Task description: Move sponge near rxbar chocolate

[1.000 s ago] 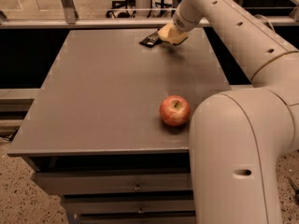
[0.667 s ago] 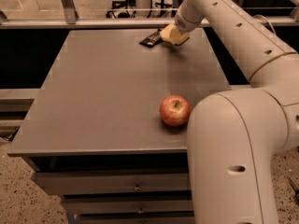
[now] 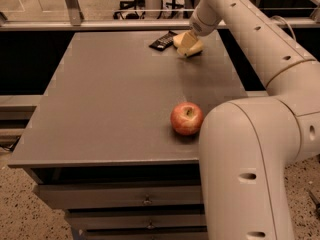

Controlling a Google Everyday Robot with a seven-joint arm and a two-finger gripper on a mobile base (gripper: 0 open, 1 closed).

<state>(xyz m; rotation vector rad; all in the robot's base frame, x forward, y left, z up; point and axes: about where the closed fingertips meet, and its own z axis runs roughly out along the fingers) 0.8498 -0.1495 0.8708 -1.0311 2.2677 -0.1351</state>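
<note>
The sponge (image 3: 196, 48), a pale yellow foam block, is at the far end of the grey table (image 3: 115, 99), just right of the rxbar chocolate (image 3: 162, 40), a flat black bar. My gripper (image 3: 186, 43) reaches down from the white arm and is open above the sponge, not holding it. A pale finger covers the sponge's middle. The sponge's left end nearly touches the bar's right end.
A red apple (image 3: 186, 118) sits near the table's front right, next to my large white arm base (image 3: 245, 169). A metal rail (image 3: 100, 25) runs behind the table's far edge. Drawers (image 3: 145, 200) are under the tabletop.
The gripper and the sponge have shifted slightly down and to the right, staying beside the black bar. The apple and the bar have not moved.
</note>
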